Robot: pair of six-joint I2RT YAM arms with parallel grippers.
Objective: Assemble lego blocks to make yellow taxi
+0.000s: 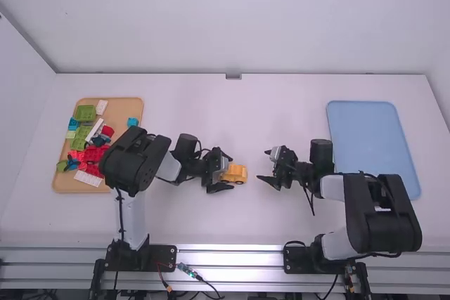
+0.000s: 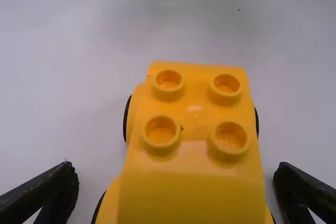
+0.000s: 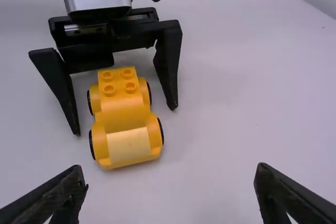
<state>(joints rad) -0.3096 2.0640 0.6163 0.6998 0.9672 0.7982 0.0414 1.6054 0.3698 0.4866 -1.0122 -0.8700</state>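
Nearest first: my left arm's base (image 1: 140, 258) and my right arm's base (image 1: 304, 259) stand at the near edge of the white table (image 1: 218, 223). Out past them, here's the action! My left gripper (image 1: 229, 173) has its jaws spread wide around the yellow taxi (image 1: 237, 173), one finger to each side, and there's daylight between finger and brick, so no pinch on it. And the taxi itself? Upright on its black wheels, square between those fingers: four studs on the raised block, a slope, then a low smooth end pointing towards my other side. Over there, my right gripper (image 1: 263, 165) faces it across a stretch of table, jaws spread too, nothing between them, well apart from the taxi.

Farther along on the left, partly behind my left arm, lies the tan tray (image 1: 121, 105), and it's a lively crowd: white pieces (image 1: 88, 178), a heap of red bricks (image 1: 91, 154), green ones beside them, a blue brick (image 1: 132, 122) off near the right rim, and right up at the far end a green piece (image 1: 85, 113). Over on the right, the blue tray (image 1: 365, 131) stretches away beyond my right arm.
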